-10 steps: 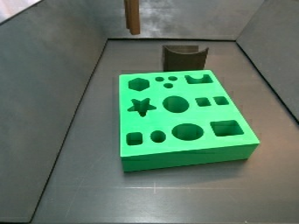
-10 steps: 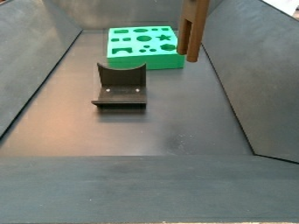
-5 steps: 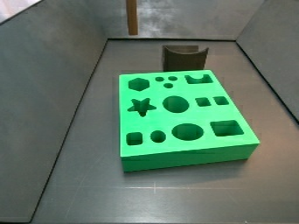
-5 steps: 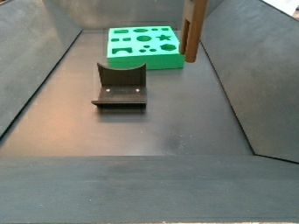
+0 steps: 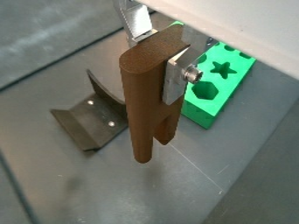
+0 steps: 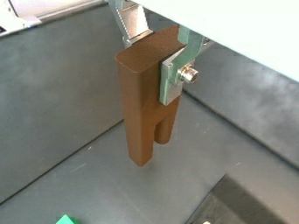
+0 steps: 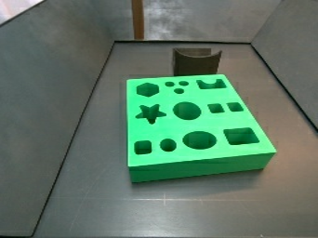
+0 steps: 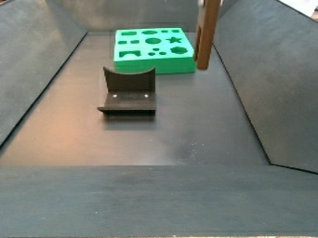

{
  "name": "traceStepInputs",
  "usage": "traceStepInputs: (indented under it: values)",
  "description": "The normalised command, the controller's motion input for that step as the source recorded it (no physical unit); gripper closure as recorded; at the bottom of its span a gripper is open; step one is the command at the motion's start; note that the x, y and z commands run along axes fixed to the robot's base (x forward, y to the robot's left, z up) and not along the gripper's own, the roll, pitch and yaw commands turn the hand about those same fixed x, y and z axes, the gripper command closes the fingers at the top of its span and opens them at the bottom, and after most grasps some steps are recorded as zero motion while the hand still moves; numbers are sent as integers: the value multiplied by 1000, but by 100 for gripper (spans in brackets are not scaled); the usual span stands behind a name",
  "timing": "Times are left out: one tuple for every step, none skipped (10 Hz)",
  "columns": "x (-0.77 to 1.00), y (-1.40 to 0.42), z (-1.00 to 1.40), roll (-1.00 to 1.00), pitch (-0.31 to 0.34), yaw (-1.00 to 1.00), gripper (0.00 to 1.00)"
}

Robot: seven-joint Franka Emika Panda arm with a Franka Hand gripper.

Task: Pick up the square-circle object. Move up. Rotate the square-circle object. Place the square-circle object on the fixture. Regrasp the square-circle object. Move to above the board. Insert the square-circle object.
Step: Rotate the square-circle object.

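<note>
My gripper is shut on the top end of the square-circle object, a dark brown block that hangs upright with its two legs pointing down. Both wrist views show it held the same way, the gripper pinching the block between silver fingers. It hangs high above the floor, beside the board's edge in a side view and faint at the frame's top in a side view. The fixture stands on the floor near the green board.
Sloping dark grey walls enclose the floor on both sides. The floor in front of the fixture is bare metal. A corner of the green board shows under the held block.
The held block has turned a little about its upright axis, looking narrower in a side view. It stays high, and the board and fixture have not moved.
</note>
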Motion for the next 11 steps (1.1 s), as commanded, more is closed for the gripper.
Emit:
traceStepInputs:
  values:
    - [25, 15, -1000, -300, 12, -84, 100]
    - [14, 19, -1000, -232, -25, -64, 100]
    - [9, 19, -1000, -206, -49, -56, 100]
    - [7, 26, -1000, -195, -64, -52, 100]
    - [10, 33, -821, -185, -63, -50, 100]
    - [13, 35, -633, -177, -59, -50, 100]
    - [12, 34, -391, -167, -54, -52, 100]
    - [0, 0, 0, 44, -55, -55, 0]
    - [0, 0, 1000, 43, -41, -54, 0]
    - [-12, -1, 1000, 41, -30, -54, 0]
    - [-31, -2, 1000, 32, -2, -47, 0]
